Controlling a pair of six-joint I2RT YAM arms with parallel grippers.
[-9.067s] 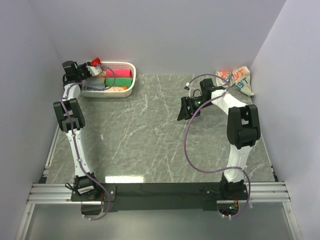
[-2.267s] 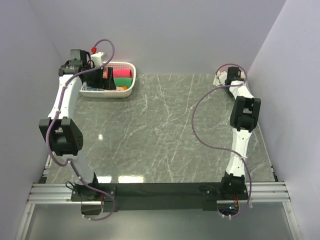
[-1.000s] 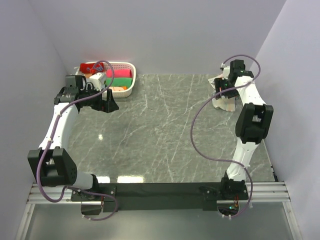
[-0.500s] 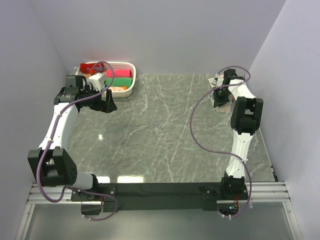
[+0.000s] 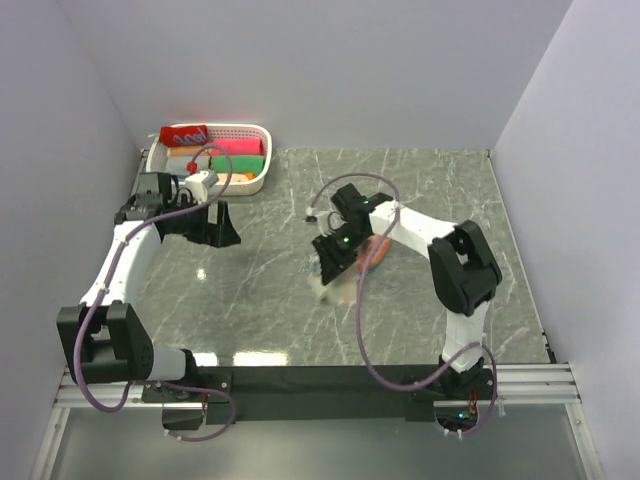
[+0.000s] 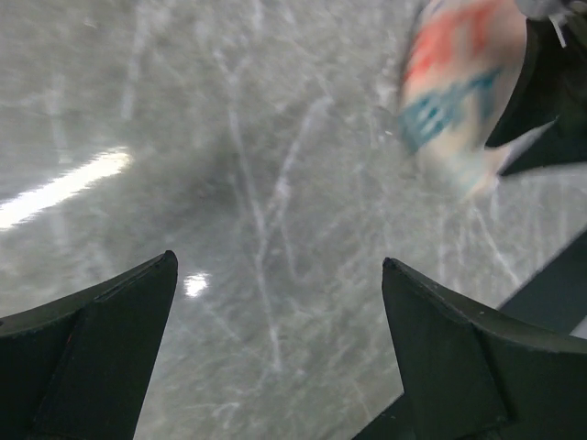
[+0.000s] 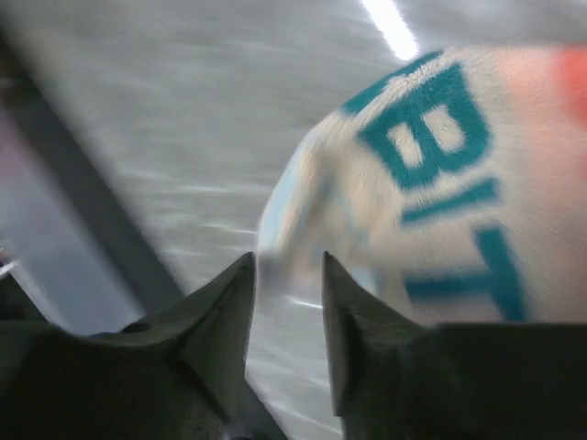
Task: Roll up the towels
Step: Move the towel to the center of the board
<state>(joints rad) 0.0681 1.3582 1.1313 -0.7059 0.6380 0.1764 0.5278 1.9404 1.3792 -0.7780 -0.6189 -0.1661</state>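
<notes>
Grey marble table (image 5: 270,300) between pale walls: right gripper (image 7: 287,266) holds the cream towel (image 7: 431,174) over the middle, left gripper (image 6: 280,266) gapes near the basket (image 5: 240,186)
Right fingers (image 7: 215,321) stand narrow with a pale fold of cloth between their tips; the towel, cream with teal letters and an orange-red patch, hangs blurred from them, low over the table's centre. Left fingers (image 6: 101,339) are spread wide, only marble showing between them, pointed toward the hanging towel and well apart from it. At the far left corner the white basket holds the red towel (image 5: 185,134) as a short roll at its far end, beside pink, green and orange pieces
</notes>
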